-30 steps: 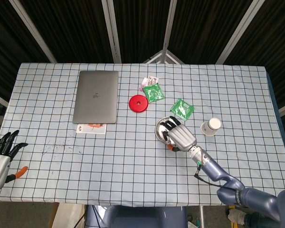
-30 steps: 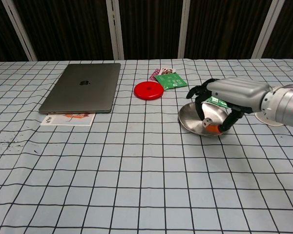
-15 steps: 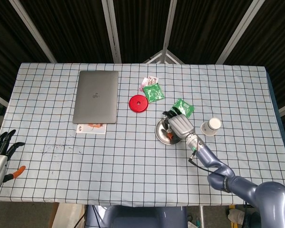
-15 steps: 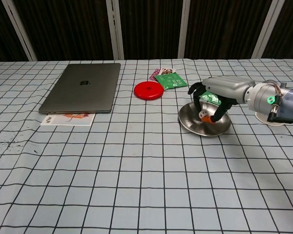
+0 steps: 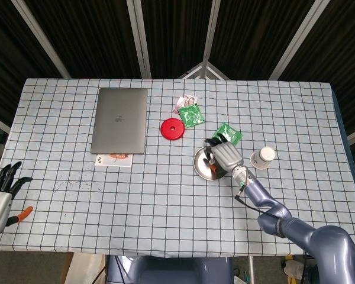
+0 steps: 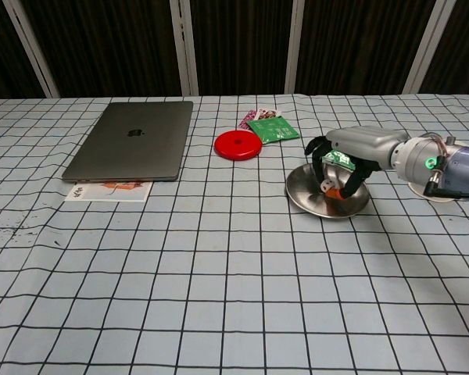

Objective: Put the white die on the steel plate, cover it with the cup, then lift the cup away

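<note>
A checked tablecloth [image 5: 165, 195] is covering a table before dark curtains. At centre right, the right hand [image 6: 352, 152] is arching over the one steel plate [image 6: 305, 195], fingers pinching the one white die [image 6: 326, 186] just above the plate's middle; the hand has drawn slightly inward since a moment ago. One paper cup [image 5: 263, 157] is standing upside down to the right. At the lower left edge, the left hand [image 5: 0, 192] is waiting with fingers apart, holding nothing.
</note>
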You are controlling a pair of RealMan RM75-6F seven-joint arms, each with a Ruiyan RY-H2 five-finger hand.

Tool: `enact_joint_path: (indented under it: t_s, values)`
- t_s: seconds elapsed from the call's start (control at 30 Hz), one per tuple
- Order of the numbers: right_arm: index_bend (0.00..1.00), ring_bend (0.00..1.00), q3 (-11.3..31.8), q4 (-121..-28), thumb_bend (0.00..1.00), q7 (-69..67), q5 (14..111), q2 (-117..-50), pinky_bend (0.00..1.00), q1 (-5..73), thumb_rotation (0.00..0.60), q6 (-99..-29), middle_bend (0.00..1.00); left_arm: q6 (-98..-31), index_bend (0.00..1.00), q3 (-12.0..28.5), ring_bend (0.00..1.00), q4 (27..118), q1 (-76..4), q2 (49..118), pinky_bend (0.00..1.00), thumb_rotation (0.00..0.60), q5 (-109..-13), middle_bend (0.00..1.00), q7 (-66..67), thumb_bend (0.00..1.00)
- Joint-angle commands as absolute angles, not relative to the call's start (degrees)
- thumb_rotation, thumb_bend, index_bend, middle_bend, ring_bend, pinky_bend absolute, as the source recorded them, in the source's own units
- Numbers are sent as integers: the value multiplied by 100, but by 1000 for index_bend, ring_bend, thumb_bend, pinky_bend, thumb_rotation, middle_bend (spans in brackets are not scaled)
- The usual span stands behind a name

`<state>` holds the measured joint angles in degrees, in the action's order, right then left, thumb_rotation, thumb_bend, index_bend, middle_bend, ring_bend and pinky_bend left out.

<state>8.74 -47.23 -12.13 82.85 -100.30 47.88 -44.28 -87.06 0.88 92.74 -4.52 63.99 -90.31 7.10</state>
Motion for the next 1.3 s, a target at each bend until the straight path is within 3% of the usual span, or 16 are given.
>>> enact_joint_path:
  t_s: [0.03, 0.17, 0.37, 0.7, 0.9, 1.3]
  values:
    - [302, 132, 919, -4721, 164, -1189, 8180, -10023, 0, 4785, 600, -4383, 169, -8701, 263, 91, 0, 9269, -455, 6399, 128, 600, -9022, 0, 712, 275]
    - [225, 121, 970, -4795, 114, -1068, 8079, -9974, 0, 4770, 600, -4404, 135, -8690, 263, 90, 0, 9268, -462, 6400, 128, 600, -9021, 0, 711, 275]
    - [221, 121, 1043, -5139, 113, -857, 8024, -9721, 0, 4715, 600, -4603, 132, -8705, 263, 84, 0, 9261, -457, 6402, 128, 600, -9032, 0, 716, 275]
    - [221, 136, 1434, -6318, 113, -534, 7470, -8631, 0, 4215, 600, -5242, 132, -8713, 263, 44, 0, 9277, -458, 6400, 128, 600, -9101, 0, 714, 275]
    - [248, 146, 1306, -6808, 113, -319, 7188, -8144, 0, 3915, 600, -5165, 134, -8697, 263, 28, 0, 9294, -466, 6409, 128, 600, -9121, 0, 734, 275]
    - [291, 154, 1177, -7028, 113, -200, 7126, -7869, 0, 3754, 600, -5179, 191, -8686, 263, 17, 0, 9302, -471, 6435, 128, 600, -9131, 0, 798, 275]
